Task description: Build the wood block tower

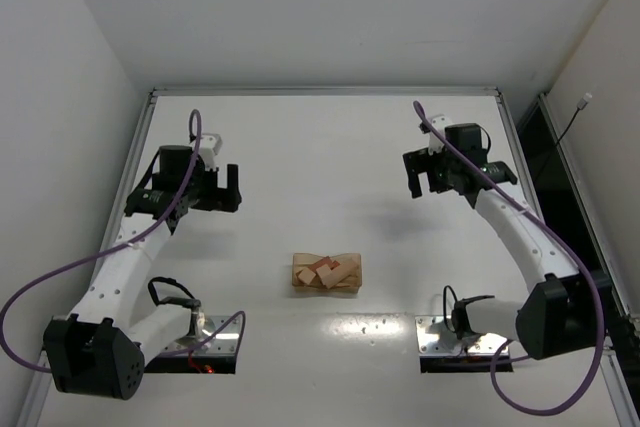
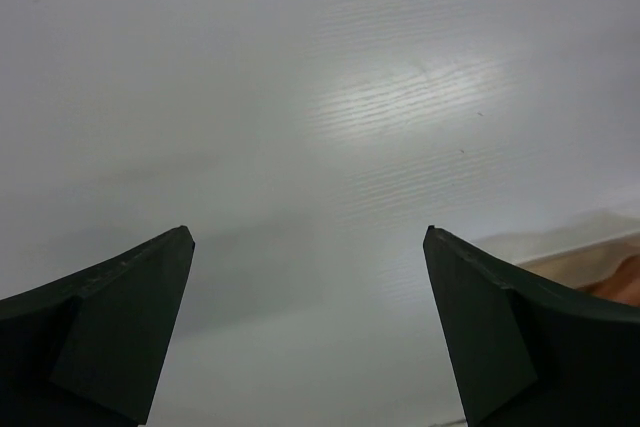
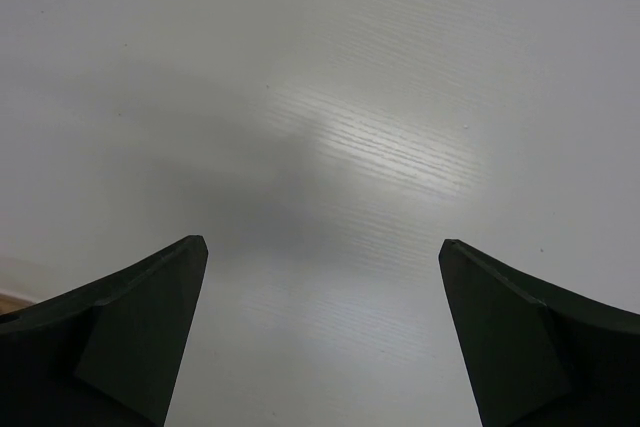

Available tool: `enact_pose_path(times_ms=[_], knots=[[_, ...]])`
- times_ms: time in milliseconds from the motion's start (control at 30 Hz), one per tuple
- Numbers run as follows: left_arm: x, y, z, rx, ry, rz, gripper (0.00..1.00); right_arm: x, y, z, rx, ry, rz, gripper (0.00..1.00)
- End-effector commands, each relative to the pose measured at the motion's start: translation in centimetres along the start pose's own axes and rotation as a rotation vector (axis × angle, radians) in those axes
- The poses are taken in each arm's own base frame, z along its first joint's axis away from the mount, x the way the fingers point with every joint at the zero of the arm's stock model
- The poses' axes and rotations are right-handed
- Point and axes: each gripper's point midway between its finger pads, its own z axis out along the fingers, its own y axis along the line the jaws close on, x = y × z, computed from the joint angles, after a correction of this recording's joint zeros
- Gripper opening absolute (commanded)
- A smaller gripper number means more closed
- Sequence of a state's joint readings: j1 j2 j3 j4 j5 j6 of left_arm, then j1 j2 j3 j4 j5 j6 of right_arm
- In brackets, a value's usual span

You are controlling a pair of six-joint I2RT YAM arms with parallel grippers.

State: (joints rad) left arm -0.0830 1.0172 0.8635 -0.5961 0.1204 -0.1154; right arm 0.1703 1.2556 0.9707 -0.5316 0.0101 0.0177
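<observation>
White bench (image 1: 330, 157), faint grain lines, bright shiny patch from light. Grey metal rim (image 1: 325, 91) along far edge. Flat pale wooden tray (image 1: 353, 281) near middle, toward front. White walls (image 1: 300, 7) all around.

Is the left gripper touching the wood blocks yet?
Apart. The top external view shows the left gripper well clear of the wood blocks, with bare table between them.

1 table (image 1: 330, 137) is carrying 2 arms, the left arm (image 1: 118, 259) and the right arm (image 1: 515, 232), each bearing 1 gripper, the left gripper (image 1: 220, 197) and the right gripper (image 1: 427, 185), while 1 tray (image 1: 352, 285) is holding wood blocks (image 1: 325, 272) heaped too closely for counting.
</observation>
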Motion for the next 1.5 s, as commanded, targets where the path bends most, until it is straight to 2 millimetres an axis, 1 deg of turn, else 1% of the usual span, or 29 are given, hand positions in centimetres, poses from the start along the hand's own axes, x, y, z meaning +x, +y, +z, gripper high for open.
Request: enact_pose_path(times_ms=[0,33,67,100,200,233,300,333,400,433,467,500,533,600,633,667,700,733,800,833,867,900,933,967,1033,1100,1167,1300,1467], knots=[[-1.8,-3.3,-1.1,0.187,-0.045,0.111,0.99,-1.5,0.1,-1.1,-0.019,-0.077,-0.029,0.99],[-1.5,-4.4,-0.9,0.233,-0.031,0.131,0.99,-1.1,0.2,-0.9,-0.021,-0.069,-0.029,0.99],[-0.7,-5.0,-0.5,0.266,0.003,0.147,0.94,-1.3,0.1,-1.2,-0.019,-0.078,-0.038,0.99],[-0.1,-6.1,-0.5,0.309,0.034,0.194,0.93,-1.0,0.2,-1.3,-0.019,-0.078,-0.038,0.99],[0.9,-7.9,-0.3,0.383,0.09,0.256,0.93,-0.7,-0.2,-1.3,0.001,-0.073,-0.047,0.99],[1.1,-9.3,-0.7,0.422,0.093,0.315,0.93,-0.7,-0.5,-1.3,0.008,-0.072,-0.039,0.99],[2.2,-10.6,-0.7,0.448,0.123,0.376,0.93,-0.6,-0.9,-1.3,0.016,-0.071,-0.032,0.99],[3.0,-12.2,-0.8,0.487,0.139,0.443,0.93,-0.6,-1.0,-1.4,0.025,-0.07,-0.031,0.99],[4.3,-13.4,-1.0,0.499,0.171,0.51,0.93,-0.9,-1.4,-1.5,0.033,-0.078,-0.025,0.99],[5.2,-14.9,-1.2,0.535,0.185,0.577,0.91,-0.6,-1.7,-1.6,0.039,-0.068,-0.018,0.99],[5.8,-15.4,-1.2,0.54,0.199,0.605,0.9,-0.6,-1.7,-1.6,0.039,-0.068,-0.017,0.99],[6.0,-15.7,-1.2,0.534,0.196,0.64,0.86,-0.6,-2.0,-1.6,0.047,-0.067,-0.01,0.99],[6.9,-16.7,-1.3,0.562,0.216,0.672,0.83,-0.6,-2.0,-1.6,0.047,-0.067,-0.01,0.99],[7.9,-17.1,-0.9,0.562,0.252,0.704,0.78,-0.5,-2.4,-1.6,0.055,-0.066,-0.001,0.99],[8.4,-17.9,-0.9,0.58,0.258,0.725,0.72,-0.5,-2.4,-1.6,0.055,-0.066,-0.001,0.99],[8.3,-18.3,-0.7,0.581,0.251,0.738,0.7,-0.4,-2.8,-1.6,0.063,-0.065,0.006,0.99],[8.7,-18.7,-0.7,0.589,0.266,0.75,0.7,-0.4,-2.8,-1.6,0.063,-0.065,0.006,0.99],[9.0,-19.4,-0.4,0.593,0.27,0.774,0.66,-0.4,-3.1,-1.7,0.069,-0.064,0.013,0.99],[9.3,-19.6,0.1,0.576,0.275,0.797,0.62,-0.2,-3.1,-1.4,0.068,-0.055,0.013,0.99],[9.0,-20.3,0.2,0.586,0.258,0.803,0.61,-0.2,-3.4,-1.5,0.075,-0.054,0.021,0.99],[9.0,-20.5,0.6,0.577,0.25,0.812,0.61,-0.2,-3.4,-1.5,0.075,-0.054,0.021,0.99],[8.8,-21.1,0.2,0.59,0.24,0.824,0.61,0.2,-3.2,-1.3,0.065,-0.047,0.021,0.99],[8.9,-21.2,0.6,0.569,0.236,0.837,0.6,0.3,-3.5,-1.3,0.071,-0.046,0.028,0.99],[8.3,-21.7,0.5,0.57,0.211,0.844,0.59,0.3,-3.5,-1.3,0.071,-0.046,0.028,0.99],[8.2,-22.3,0.4,0.58,0.206,0.861,0.57,0.6,-3.3,-1.2,0.06,-0.039,0.028,0.99],[8.3,-23.0,0.3,0.594,0.205,0.876,0.56,0.8,-3.5,-1.0,0.065,-0.029,0.035,0.99],[8.7,-23.2,0.4,0.595,0.209,0.904,0.52,0.8,-3.4,-1.0,0.056,-0.031,0.035,0.99],[9.1,-23.7,0.5,0.589,0.187,0.928,0.49,0.8,-3.5,-1.0,0.052,-0.032,0.041,0.99],[8.7,-23.7,1.0,0.574,0.168,0.948,0.49,0.9,-3.6,-1.0,0.049,-0.033,0.048,0.99]])
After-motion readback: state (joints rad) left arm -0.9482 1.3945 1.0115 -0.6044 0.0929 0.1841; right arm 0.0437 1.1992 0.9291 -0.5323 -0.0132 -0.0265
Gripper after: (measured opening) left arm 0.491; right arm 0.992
